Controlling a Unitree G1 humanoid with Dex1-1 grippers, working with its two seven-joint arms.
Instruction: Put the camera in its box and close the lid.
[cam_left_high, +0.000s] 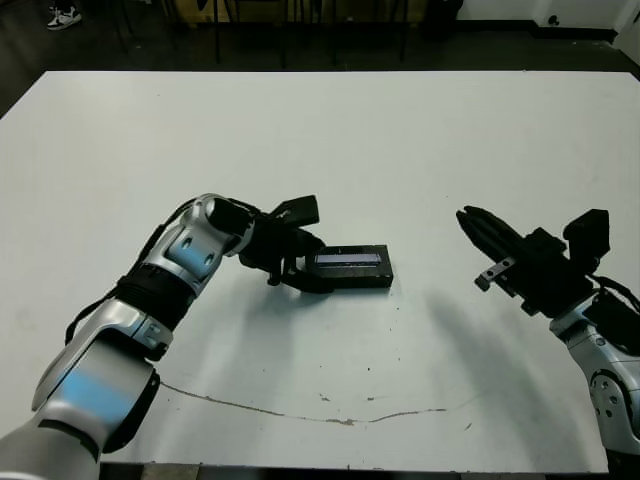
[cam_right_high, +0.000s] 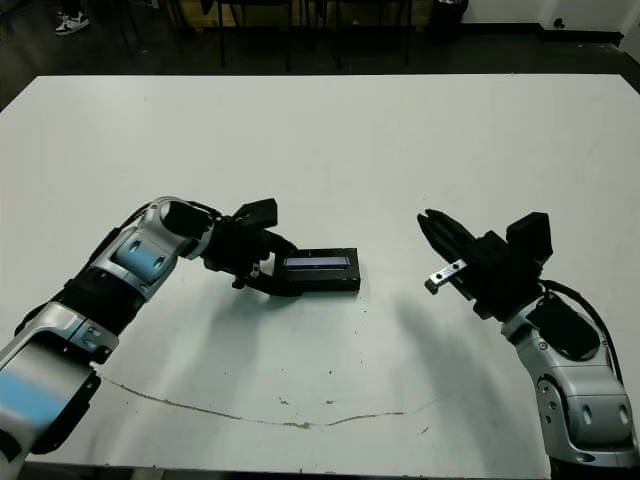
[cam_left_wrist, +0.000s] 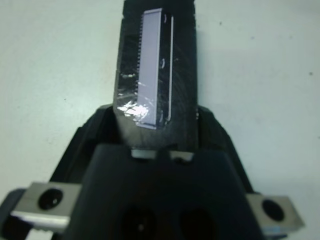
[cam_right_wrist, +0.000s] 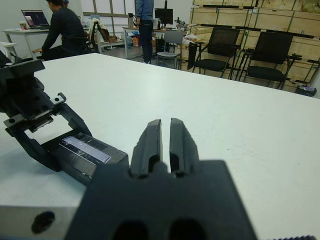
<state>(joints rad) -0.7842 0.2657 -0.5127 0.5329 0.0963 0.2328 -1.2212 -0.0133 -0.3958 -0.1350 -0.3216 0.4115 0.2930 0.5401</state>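
Observation:
The box (cam_left_high: 352, 281) lies at the table's middle with the lid (cam_left_high: 348, 258) flat on top, its pale stripe facing up. The camera is hidden. My left gripper (cam_left_high: 305, 262) is at the box's left end, one finger (cam_left_wrist: 97, 122) against each long side, shut on the box. In the left wrist view the lid (cam_left_wrist: 155, 65) runs straight out from between those fingers. My right gripper (cam_left_high: 466, 220) hovers well to the right of the box, shut and holding nothing, pointing past it toward the table's far side. The right wrist view shows its fingers (cam_right_wrist: 152, 140) together and the lid (cam_right_wrist: 85, 148) to the left of them.
The white table (cam_left_high: 330, 140) has a thin dark crack line (cam_left_high: 300, 412) near its front edge. Beyond the table's far edge are chairs (cam_right_wrist: 217, 47), desks and people (cam_right_wrist: 62, 30).

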